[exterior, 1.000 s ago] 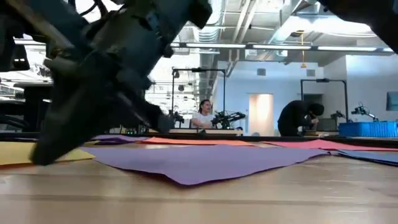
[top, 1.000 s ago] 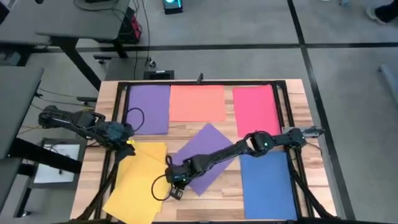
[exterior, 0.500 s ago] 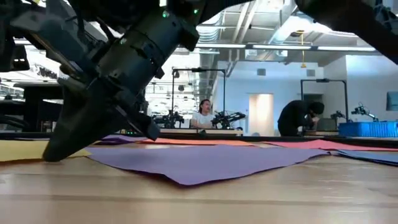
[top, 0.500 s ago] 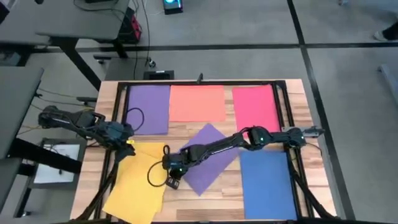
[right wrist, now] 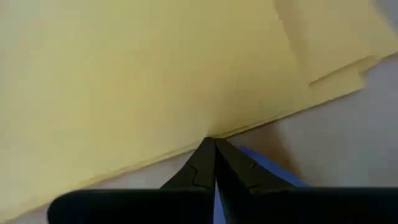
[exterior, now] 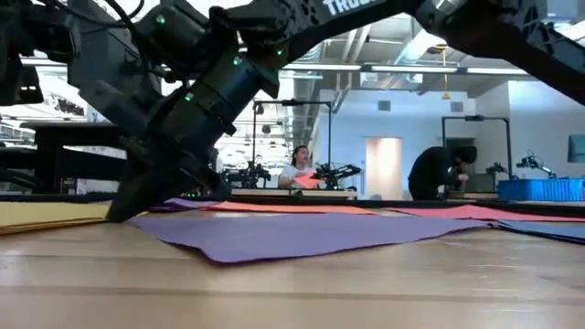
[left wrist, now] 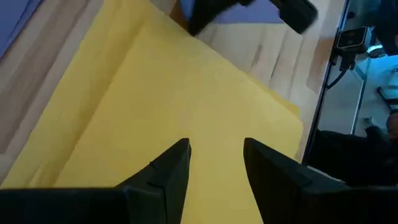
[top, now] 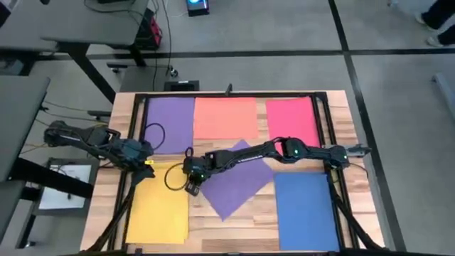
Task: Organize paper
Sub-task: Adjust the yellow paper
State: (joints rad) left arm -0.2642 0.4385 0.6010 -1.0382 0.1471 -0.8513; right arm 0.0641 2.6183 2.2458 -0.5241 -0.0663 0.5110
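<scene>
The right gripper's [right wrist: 214, 144] fingers were pressed together, tips at the edge of the yellow paper [top: 158, 210], beside the tilted purple sheet [top: 234, 178] mid-tabletop [top: 341, 107]. The left gripper's [left wrist: 216, 149] fingers stood parted, holding nothing, above the yellow stack. Purple [top: 170, 124], salmon [top: 225, 117], pink-red [top: 293, 124] and blue [top: 306, 210] sheets lay flat around.

Worktop [top: 213, 231]: pale wood planks with visible grain, smooth and faintly shiny.
Frame [top: 323, 121]: black bars, metal by the look.
Yellow paper [top: 160, 210]: thin matt sheets, stacked, smooth.
Purple paper [top: 234, 181]: thin matt sheet, edge slightly lifted in the low view.
Blue paper [top: 306, 213]: flat matt sheet.
Right gripper [top: 190, 186]: dark matt plastic-looking jaws, pressed together.
Left gripper [left wrist: 214, 165]: dark matt jaws, parted.
</scene>
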